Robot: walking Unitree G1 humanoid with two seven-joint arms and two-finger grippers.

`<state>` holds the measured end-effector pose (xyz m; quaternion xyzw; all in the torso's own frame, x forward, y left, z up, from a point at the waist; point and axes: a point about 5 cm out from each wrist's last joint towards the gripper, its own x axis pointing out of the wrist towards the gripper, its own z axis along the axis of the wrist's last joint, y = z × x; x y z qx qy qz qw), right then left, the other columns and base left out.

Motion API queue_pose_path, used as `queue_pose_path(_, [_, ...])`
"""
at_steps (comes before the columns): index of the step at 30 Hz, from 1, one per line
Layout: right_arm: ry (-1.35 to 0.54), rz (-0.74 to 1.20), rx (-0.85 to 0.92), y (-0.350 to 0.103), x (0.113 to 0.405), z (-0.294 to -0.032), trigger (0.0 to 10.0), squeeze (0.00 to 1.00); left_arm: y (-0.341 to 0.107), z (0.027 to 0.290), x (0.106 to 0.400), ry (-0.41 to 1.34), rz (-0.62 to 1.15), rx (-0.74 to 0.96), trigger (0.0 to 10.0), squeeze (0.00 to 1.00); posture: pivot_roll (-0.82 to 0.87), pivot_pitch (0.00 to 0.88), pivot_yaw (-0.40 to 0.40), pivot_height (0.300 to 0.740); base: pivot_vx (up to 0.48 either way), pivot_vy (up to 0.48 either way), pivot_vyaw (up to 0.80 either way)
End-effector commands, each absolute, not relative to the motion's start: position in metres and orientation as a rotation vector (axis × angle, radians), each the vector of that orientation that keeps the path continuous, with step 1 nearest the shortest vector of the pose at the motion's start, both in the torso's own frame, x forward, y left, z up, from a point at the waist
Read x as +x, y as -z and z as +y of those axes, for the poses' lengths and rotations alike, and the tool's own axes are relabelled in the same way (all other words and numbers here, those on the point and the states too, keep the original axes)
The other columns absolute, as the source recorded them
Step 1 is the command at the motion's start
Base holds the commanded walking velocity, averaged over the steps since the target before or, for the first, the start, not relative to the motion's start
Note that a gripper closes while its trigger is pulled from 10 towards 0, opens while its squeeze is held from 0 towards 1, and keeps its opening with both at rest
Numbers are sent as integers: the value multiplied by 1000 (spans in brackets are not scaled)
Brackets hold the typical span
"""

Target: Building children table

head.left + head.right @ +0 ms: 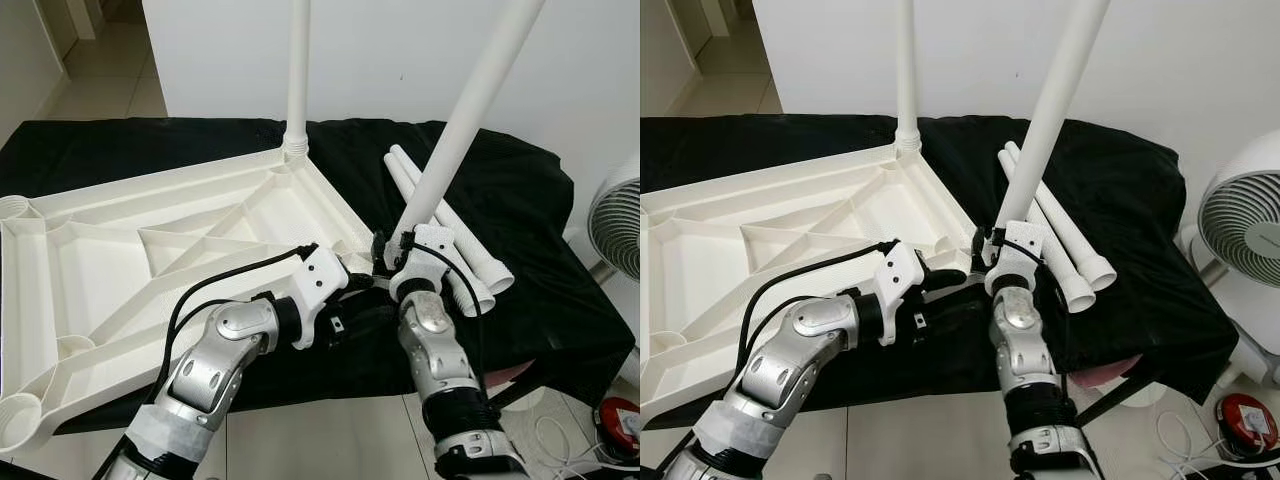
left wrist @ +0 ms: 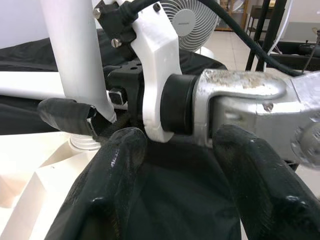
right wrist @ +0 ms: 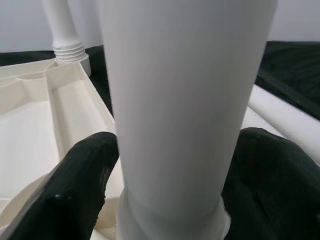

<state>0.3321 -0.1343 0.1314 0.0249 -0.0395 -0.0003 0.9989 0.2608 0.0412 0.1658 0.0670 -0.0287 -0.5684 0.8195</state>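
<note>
Table leg leans, gripped low by raised right gripper.

no readable text, labels or numbers, fan hub badge too blurred to read

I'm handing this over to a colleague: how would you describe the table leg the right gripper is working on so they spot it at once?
On the black cloth lies the upturned white tabletop. At its near right corner, the right gripper clamps a white leg. Unlike the upright leg at the far corner and the two loose legs lying flat, it leans.
</note>
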Motion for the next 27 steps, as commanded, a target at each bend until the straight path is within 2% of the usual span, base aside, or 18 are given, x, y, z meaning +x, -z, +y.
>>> queue_pose_path(1, [-42,-64,43,-130,334,-135,10000,1000,-164,42,266,1141,-49,147,10000,0,-42,0,-50,740,0,0,0])
queue_pose_path(2, [-102,-55,21,-129,335,-137,10000,0,-164,43,266,1141,-50,147,10000,0,-42,0,-48,740,0,0,0])
queue_pose_path(4, [-102,-55,21,-129,335,-137,10000,0,-164,43,266,1141,-50,147,10000,0,-42,0,-48,740,0,0,0])
queue_pose_path(7, [-282,-43,-55,-129,340,-149,10000,0,-164,42,265,1143,-50,146,10000,0,-46,0,-47,740,0,0,0])
queue_pose_path(9, [-282,-43,-55,-129,340,-149,10000,0,-164,42,265,1143,-50,146,10000,0,-46,0,-47,740,0,0,0])
queue_pose_path(11, [-433,-28,-87,-130,342,-153,10000,0,-164,42,265,1145,-50,145,10000,0,-46,0,-46,740,0,0,0])
queue_pose_path(23, [-654,-1,-220,-138,356,-158,10000,0,-166,40,266,1152,-56,151,10000,0,-39,0,-39,740,0,0,0])
queue_pose_path(24, [-664,13,-232,-137,358,-159,5059,0,-166,40,267,1152,-56,152,10000,0,-37,0,-40,740,0,0,0])
queue_pose_path(26, [-664,13,-232,-137,358,-159,5059,0,-166,40,267,1152,-56,152,10000,0,-37,0,-40,740,0,0,0])
queue_pose_path(27, [-665,27,-245,-135,359,-162,0,0,-166,40,267,1152,-58,154,10000,0,-36,0,-40,740,0,0,0])
